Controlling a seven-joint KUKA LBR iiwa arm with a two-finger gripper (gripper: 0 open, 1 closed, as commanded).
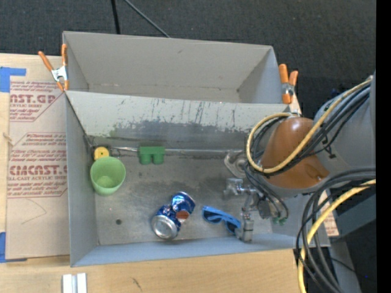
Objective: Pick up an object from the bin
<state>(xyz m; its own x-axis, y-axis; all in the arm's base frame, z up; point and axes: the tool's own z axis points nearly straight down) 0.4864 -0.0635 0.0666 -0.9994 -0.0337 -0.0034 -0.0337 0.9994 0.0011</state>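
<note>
Gripper (247,231) | beside flat blue plastic piece (220,217) | dented metal can (173,215) nearby

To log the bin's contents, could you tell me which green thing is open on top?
The light green cup on the left: its round mouth faces up, while the darker green block by the back wall is closed.

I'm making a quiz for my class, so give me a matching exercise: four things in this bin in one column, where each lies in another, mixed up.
1 green cup
2 crushed blue can
3 green block
4 blue glasses frame

A by the back wall
B front right, beside the pincer
C left side, by a small yellow piece
D front middle, on its side

Pairs: 1-C, 2-D, 3-A, 4-B
</note>
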